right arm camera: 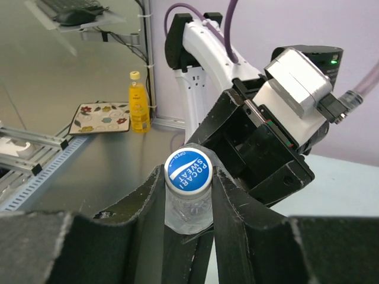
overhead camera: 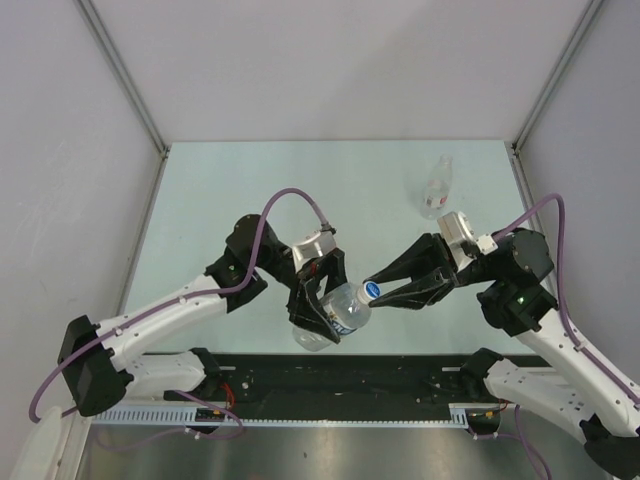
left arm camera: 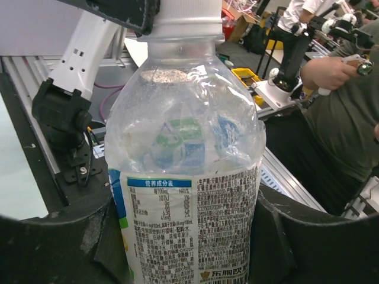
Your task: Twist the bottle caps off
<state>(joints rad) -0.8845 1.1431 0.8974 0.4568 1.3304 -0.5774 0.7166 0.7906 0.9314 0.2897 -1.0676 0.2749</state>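
My left gripper [overhead camera: 325,300] pointed toward 6 o'clock, jaws clamped partway; my right gripper [overhead camera: 378,291] pointed toward 8 o'clock, jaws pinched tight.

White-and-blue cap [right arm camera: 188,170]: "POCARI SWEAT" in white letters on the blue mark, tiny "OPEN" near its edge. Clear bottle [left arm camera: 189,136], label [left arm camera: 195,231]: blue band with a white Chinese-character heading, dense black small print below, too fine to read

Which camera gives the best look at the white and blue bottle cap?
Right wrist: the cap faces the lens, blue mark legible, pinched by the right hand. The top view shows it tiny; the left wrist catches only its white side.
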